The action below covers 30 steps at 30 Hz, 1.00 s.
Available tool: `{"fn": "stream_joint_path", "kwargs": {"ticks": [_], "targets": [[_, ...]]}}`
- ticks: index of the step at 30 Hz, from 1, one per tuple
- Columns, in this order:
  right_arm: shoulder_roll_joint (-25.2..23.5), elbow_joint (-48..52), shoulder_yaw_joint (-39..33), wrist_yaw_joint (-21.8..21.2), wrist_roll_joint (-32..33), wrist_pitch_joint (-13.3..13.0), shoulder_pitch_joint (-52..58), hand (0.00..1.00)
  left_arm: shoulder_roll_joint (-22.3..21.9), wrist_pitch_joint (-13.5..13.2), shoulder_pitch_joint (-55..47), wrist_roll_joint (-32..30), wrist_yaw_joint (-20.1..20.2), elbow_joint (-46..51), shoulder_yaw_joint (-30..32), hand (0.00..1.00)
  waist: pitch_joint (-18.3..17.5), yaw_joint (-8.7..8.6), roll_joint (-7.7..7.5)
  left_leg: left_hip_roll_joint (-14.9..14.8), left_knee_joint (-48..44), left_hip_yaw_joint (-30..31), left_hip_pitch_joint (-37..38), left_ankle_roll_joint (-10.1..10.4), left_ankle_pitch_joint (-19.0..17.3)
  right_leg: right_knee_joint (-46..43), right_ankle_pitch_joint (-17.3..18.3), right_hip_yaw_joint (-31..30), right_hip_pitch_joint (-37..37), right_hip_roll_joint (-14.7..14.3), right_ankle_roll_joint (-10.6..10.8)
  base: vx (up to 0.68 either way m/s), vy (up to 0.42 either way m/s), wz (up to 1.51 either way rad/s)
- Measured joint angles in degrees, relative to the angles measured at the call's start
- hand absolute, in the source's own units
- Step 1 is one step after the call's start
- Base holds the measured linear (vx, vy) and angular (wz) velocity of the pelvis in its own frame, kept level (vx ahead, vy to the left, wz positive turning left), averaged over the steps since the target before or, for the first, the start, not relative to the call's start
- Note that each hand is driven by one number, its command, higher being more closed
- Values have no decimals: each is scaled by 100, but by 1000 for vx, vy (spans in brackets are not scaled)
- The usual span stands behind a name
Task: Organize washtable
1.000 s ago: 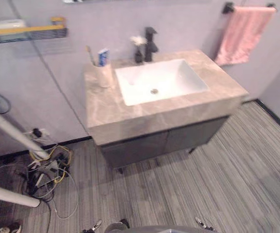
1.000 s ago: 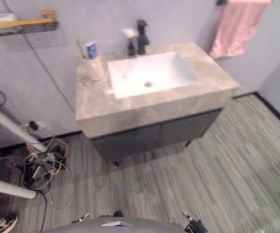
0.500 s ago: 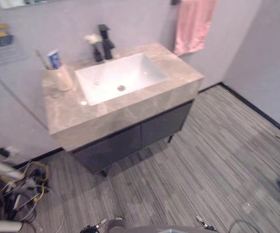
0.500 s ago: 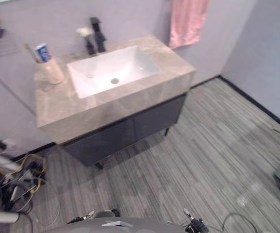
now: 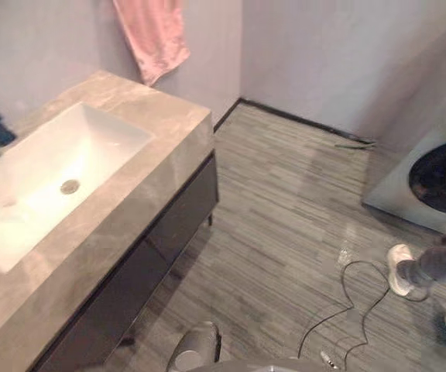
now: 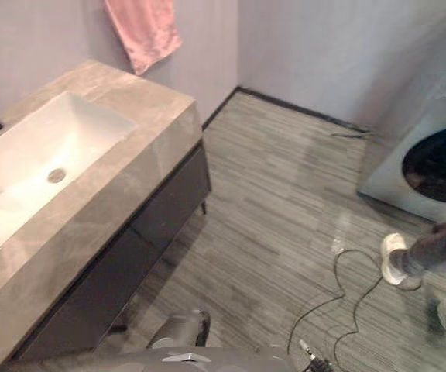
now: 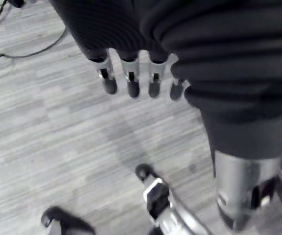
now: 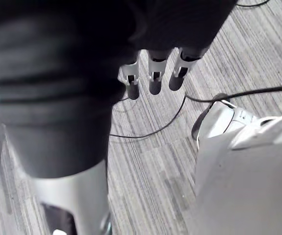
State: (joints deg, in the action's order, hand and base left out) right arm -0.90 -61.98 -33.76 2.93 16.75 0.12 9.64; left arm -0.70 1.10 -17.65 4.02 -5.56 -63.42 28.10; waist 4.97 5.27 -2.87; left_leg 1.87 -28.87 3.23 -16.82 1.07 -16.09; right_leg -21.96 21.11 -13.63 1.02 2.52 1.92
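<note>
Left hand (image 7: 131,82) and right hand (image 8: 153,78) — fingers relaxed, holding nothing — hang over the floor (image 7: 43,122). Washtable (image 5: 173,151) stands at the robot's left, apparently well clear of both hands.

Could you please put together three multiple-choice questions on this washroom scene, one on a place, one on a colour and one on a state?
1. Where is the pink cloth towel?
A. Hanging on the wall past the beige marble counter
B. Lying in the sink
C. On the floor

2. What colour is the rectangular sink basin?
A. Black
B. White
C. Pink

3. How is the robot's left hand?
A. Curled round the towel
B. Pressing the counter
C. Open above the grey striped floor

Answers: 1 A, it hangs against the wall; 2 B, the basin is plainly white; 3 C, its wrist view shows straight fingers holding nothing.
</note>
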Motion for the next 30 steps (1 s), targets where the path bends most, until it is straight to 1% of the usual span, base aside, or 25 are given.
{"fn": "stream_joint_path", "kwargs": {"ticks": [1, 2, 3, 4, 5, 7, 8, 9, 10, 11, 12, 13, 15, 16, 17, 18, 19, 20, 22, 23, 25, 26, 27, 29, 30], "targets": [[-12, -25, -2, -20, -3, 0, 6, 0, 70, 1, 31, 0, 1, 3, -53, 0, 8, 0, -42, 16, 39, -7, 56, -25, -22, -138, -20, 2, 37, 13, 36, 349, 4, 1], [5, -105, 31, -47, -1, -1, 4, 0, 189, 7, 105, 0, 2, 25, -181, 0, 10, -4, -66, 33, 179, -32, 203, -54, -35, -610, -122, 49, 213, 1, 335, 293, -9, -4], [41, -106, 182, -55, 1, -9, -1, 0, 281, 6, 207, 13, -8, 145, -337, 0, 27, -25, -49, 8, 368, -91, 420, -99, -39, -1282, -328, 210, 498, -4, 742, 274, -10, -15], [82, -105, 286, -58, -2, -23, -15, 0, 315, 4, 224, 18, -13, 225, -409, 0, 58, -26, -23, -31, 471, -153, 564, -126, -37, -1644, -465, 317, 644, 31, 926, 254, -51, -45], [158, -111, 422, -65, 0, -38, -84, 0, 346, -41, 230, 74, -28, 326, -545, 0, 140, -7, 6, -112, 714, -369, 994, -157, -26, -2259, -494, 697, 826, 173, 917, 206, -135, -81], [334, -109, 702, -80, 0, -91, -189, 0, 312, -105, 347, 231, -27, 392, -699, 0, 189, -11, 145, -321, 1115, -724, 1657, -154, -23, -2592, -285, 1974, 1042, 631, 535, 91, -201, -116], [395, -108, 878, -68, -1, -136, -316, 0, 335, -135, 415, 244, -19, 391, -733, 0, 204, -9, 213, -496, 1262, -1011, 1936, -135, -14, -2446, -143, 2869, 1222, 861, 259, -140, -199, -138], [431, -109, 1010, -64, -2, -152, -444, 0, 348, -187, 509, 249, -26, 404, -740, 0, 205, -15, 231, -647, 1282, -1231, 2063, -126, -13, -1916, -176, 3650, 1384, 987, 133, -203, -181, -131], [428, -115, 1063, -58, -9, -154, -492, 0, 354, -192, 565, 260, -18, 393, -748, 0, 211, -10, 231, -706, 1279, -1375, 2137, -120, -13, -1495, -331, 4003, 1418, 991, -22, -170, -159, -126], [389, -118, 1135, -59, -28, -146, -521, 0, 353, -188, 597, 360, -4, 386, -777, 0, 219, 1, 165, -698, 1245, -1600, 2279, -67, 0, -470, -1006, 4617, 1379, 945, -348, -94, -129, -97], [356, -122, 1123, -56, -48, -143, -511, 0, 362, -195, 591, 362, 17, 390, -751, 0, 240, -1, 109, -647, 1196, -1651, 2370, -20, -22, 11, -1583, 4738, 1359, 911, -551, 21, -213, -119], [379, -121, 989, -44, -47, -149, -514, 0, 345, -181, 605, 364, 32, 261, -727, 0, 263, -2, 127, -702, 957, -1625, 2448, 140, -127, 137, -1667, 4712, 1268, 775, -828, 98, -257, -104], [441, -162, 873, -37, -45, -147, -528, 0, 289, -179, 610, 351, 32, 224, -756, 0, 321, -66, 306, -770, 955, -1311, 2337, 163, -232, 396, -1638, 4470, 1166, 555, -797, 28, -260, -67], [490, -166, 705, -18, -45, -142, -526, 0, 235, -180, 667, 350, 32, 160, -785, 0, 372, -202, 434, -920, 1462, -1217, 2236, 244, -103, 457, -1601, 4507, 1112, 446, -783, -172, -195, -28], [488, -171, 614, -8, -45, -125, -525, 0, 230, -179, 692, 352, 32, 78, -778, 0, 388, -233, 450, -986, 1633, -1207, 2238, 373, 5, 420, -1513, 4430, 1114, 359, -743, -146, -202, -29], [495, -171, 609, -10, -42, -112, -515, 0, 246, -164, 703, 349, 32, 30, -782, 0, 354, -270, 453, -997, 1566, -1225, 2277, 485, 108, 450, -1452, 4375, 1078, 319, -680, -39, -153, -29], [472, -176, 618, -11, -43, -109, -507, 0, 292, -140, 712, 348, 33, 4, -780, 0, 357, -318, 388, -1001, 1463, -1229, 2245, 479, 151, 495, -1425, 4323, 1055, 299, -664, 21, -166, -28], [423, -227, 604, -15, -34, -109, -487, 0, 364, -123, 757, 333, 44, -69, -769, 0, 347, -335, 279, -1032, 1125, -1304, 2206, 523, 202, 618, -1402, 4202, 983, 210, -674, -3, -214, -62], [422, -338, 601, -9, -6, -114, -483, 0, 397, -72, 823, 297, 51, -176, -666, 0, 347, -300, 241, -1203, 124, -1447, 2016, 492, 342, 873, -1387, 3875, 727, -42, -706, -25, -236, -100], [409, -336, 606, -15, 15, -115, -480, 0, 375, -69, 804, 262, 68, -170, -547, 0, 335, -288, 219, -1269, -567, -1519, 1866, 414, 638, 989, -1383, 3556, 578, -163, -716, -61, -183, -108], [403, -309, 596, -32, 15, -145, -464, 0, 323, -67, 743, 194, 100, -175, -428, 0, 275, -272, 182, -1341, -1367, -1480, 1566, 178, 902, 1122, -1373, 3151, 468, -291, -687, -13, -190, -144], [393, -267, 599, -34, 14, -149, -453, 0, 216, -73, 684, 168, 130, -132, -283, 0, 220, -278, 267, -1298, -1609, -1353, 1423, 116, 748, 1162, -1370, 2747, 427, -456, -693, 36, -174, -181], [374, -150, 594, -31, 13, -149, -403, 0, 98, -89, 656, 168, 152, -73, -95, 0, 185, -276, 342, -1168, -1666, -1026, 1221, 170, 496, 1178, -1344, 2433, 392, -591, -728, 11, -122, -157], [301, -110, 587, -36, 18, -153, -366, 0, 68, -91, 606, 174, 171, 32, -70, 0, 183, -267, 329, -786, -1451, -447, 934, 307, 95, 1252, -1337, 2006, 246, -685, -725, -123, -37, -139], [287, -91, 609, -46, 15, -149, -374, 0, 61, -92, 587, 174, 199, 78, -72, 0, 191, -269, 317, -648, -1097, -317, 790, 302, -90, 1293, -1328, 1730, 92, -731, -708, -164, 40, -126]]}}
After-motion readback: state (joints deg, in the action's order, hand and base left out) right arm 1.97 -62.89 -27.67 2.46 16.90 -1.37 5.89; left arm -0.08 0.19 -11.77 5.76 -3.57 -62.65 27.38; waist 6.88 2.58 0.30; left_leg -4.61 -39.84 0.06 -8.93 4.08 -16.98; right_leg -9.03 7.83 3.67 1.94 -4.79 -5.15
